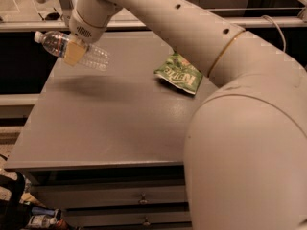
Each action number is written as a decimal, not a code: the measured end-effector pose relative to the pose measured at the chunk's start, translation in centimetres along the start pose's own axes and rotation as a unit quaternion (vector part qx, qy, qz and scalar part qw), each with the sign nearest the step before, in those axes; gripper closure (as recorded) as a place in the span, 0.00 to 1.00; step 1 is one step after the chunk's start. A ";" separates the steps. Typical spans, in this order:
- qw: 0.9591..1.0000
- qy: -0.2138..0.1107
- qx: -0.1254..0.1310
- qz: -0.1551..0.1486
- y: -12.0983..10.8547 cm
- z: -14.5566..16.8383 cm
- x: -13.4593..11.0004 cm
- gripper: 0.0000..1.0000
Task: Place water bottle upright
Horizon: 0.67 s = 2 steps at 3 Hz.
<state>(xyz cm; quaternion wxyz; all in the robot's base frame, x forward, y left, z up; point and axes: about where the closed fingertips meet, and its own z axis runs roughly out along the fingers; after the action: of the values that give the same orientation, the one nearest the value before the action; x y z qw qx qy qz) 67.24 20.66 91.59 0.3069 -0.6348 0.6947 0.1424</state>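
Observation:
The water bottle (91, 55) is a clear ribbed plastic bottle with a white cap and a blue, white and red label band. It hangs in the air over the far left of the grey table (110, 123), lying almost on its side with the cap pointing left and slightly up. My gripper (74, 51) is shut on the bottle's middle, reaching down from the large white arm that fills the right of the view. A tan finger pad (73, 54) shows across the front of the bottle.
A green snack bag (181, 74) lies on the table to the right of the bottle, next to my arm. Drawers (139, 198) sit under the table's front edge. A rail and shelving run behind the table.

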 end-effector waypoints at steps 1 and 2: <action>0.995 -0.098 0.025 0.014 -1.5 -0.7 0.5 1.00; 0.988 -0.149 0.036 0.023 -2.4 -1.2 0.8 1.00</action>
<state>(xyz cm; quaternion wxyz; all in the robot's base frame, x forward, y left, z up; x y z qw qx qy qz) 69.23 19.00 92.51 0.4261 -0.5788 0.6606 0.2169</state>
